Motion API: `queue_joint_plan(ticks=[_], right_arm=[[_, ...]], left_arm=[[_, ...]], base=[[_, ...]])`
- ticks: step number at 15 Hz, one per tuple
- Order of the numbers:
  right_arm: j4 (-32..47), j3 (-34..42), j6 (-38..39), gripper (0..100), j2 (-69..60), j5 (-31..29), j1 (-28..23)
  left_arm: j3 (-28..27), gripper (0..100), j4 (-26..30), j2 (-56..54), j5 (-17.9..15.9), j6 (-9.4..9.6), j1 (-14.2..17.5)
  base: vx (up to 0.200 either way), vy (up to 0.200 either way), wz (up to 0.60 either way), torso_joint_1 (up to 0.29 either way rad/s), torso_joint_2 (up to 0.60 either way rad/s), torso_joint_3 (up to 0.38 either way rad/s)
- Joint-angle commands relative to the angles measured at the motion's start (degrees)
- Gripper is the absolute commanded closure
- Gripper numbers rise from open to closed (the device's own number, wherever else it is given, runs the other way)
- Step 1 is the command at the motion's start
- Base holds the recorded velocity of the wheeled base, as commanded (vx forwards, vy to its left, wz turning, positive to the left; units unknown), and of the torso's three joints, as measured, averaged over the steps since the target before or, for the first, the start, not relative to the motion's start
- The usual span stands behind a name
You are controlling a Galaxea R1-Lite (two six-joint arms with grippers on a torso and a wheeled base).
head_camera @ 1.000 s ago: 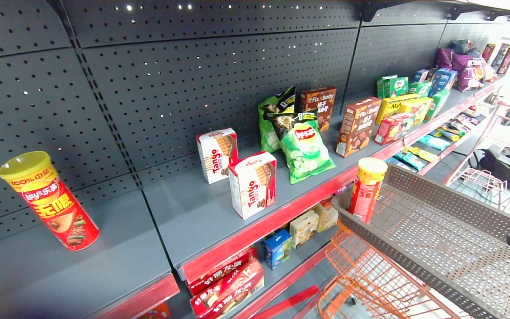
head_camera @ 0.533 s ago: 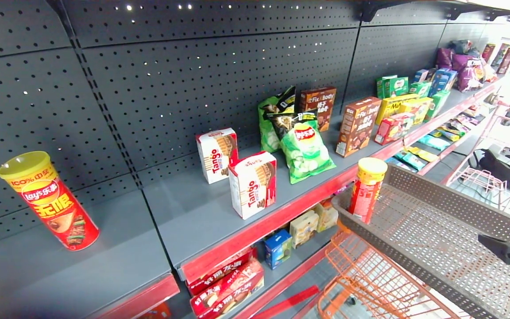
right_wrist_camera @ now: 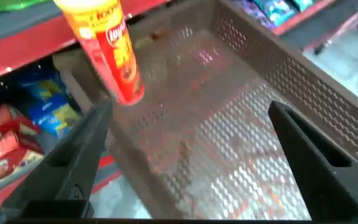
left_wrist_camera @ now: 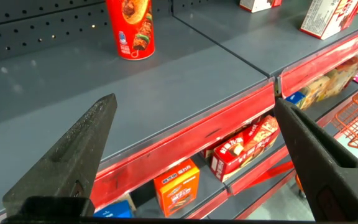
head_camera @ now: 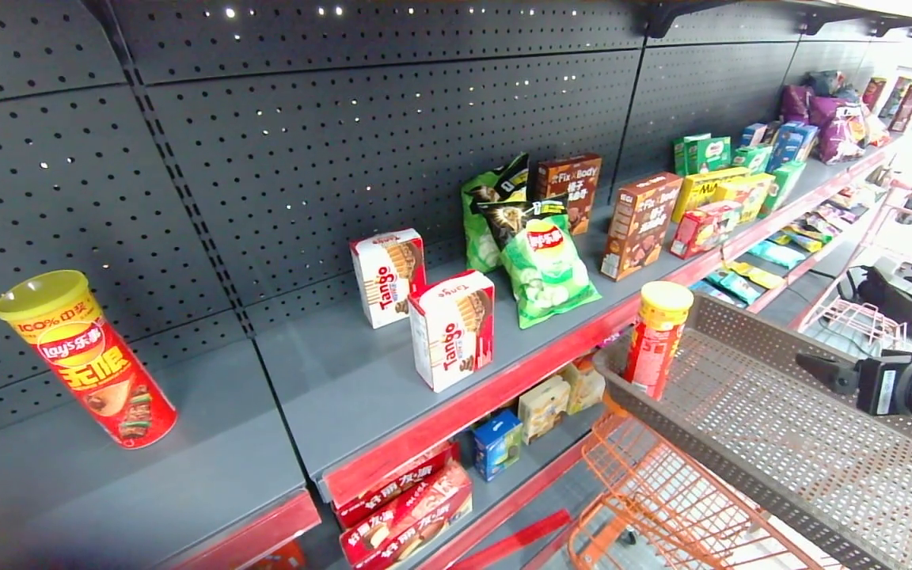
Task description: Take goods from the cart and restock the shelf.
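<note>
Right fingers, wide open and empty, have advanced over the cart tray toward the crisp can, so pickup looks next

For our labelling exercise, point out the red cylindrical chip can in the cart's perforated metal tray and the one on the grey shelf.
Red cylindrical chip can in cart tray (head_camera: 651, 348): head view, red body.
Red cylindrical chip can on shelf (head_camera: 93, 362): head view, red body.

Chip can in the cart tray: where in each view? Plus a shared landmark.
Head: cart can, right of centre, in the tray corner by the shelf.
Left wrist: its can is the shelf can, another one.
Right wrist: cart can ahead of the right gripper, same corner.
Landmark: red shelf edge.
</note>
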Motion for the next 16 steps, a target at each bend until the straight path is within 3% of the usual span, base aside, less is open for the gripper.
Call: queue_joint_plan(ticks=[1, 4, 6, 8, 11, 16], right_arm=[[-4.42, -0.15, -0.04, 0, 7.42, 0.96, 1.02], [-8.90, -0.41, -0.13, 0, 11.38, 7.64, 1.37], [-19.80, -0.50, -0.57, 0, 18.59, 10.98, 1.81], [-22.26, -0.68, -1.45, 0, 21.84, 15.20, 2.60], [-24.20, -0.85, -2.15, 0, 25.44, 16.70, 3.48], [-34.57, -4.02, -1.89, 0, 32.65, 19.51, 4.27]], left_arm=[[0.00, 0, -0.02, -0.02, 0.02, -0.02, 0.00], [0.00, 0, -0.02, -0.02, 0.02, -0.02, 0.00], [0.00, 0, -0.02, -0.02, 0.02, -0.02, 0.00], [0.00, 0, -0.02, -0.02, 0.02, -0.02, 0.00], [0.00, 0, -0.02, -0.02, 0.02, -0.02, 0.00], [0.00, 0, -0.02, -0.02, 0.02, -0.02, 0.00]], base=[[0.000, 0.000, 0.00, 0.000, 0.00, 0.000], [0.000, 0.000, 0.00, 0.000, 0.00, 0.000], [0.000, 0.000, 0.00, 0.000, 0.00, 0.000], [0.000, 0.000, 0.00, 0.000, 0.00, 0.000], [0.000, 0.000, 0.00, 0.000, 0.00, 0.000], [0.000, 0.000, 0.00, 0.000, 0.00, 0.000]])
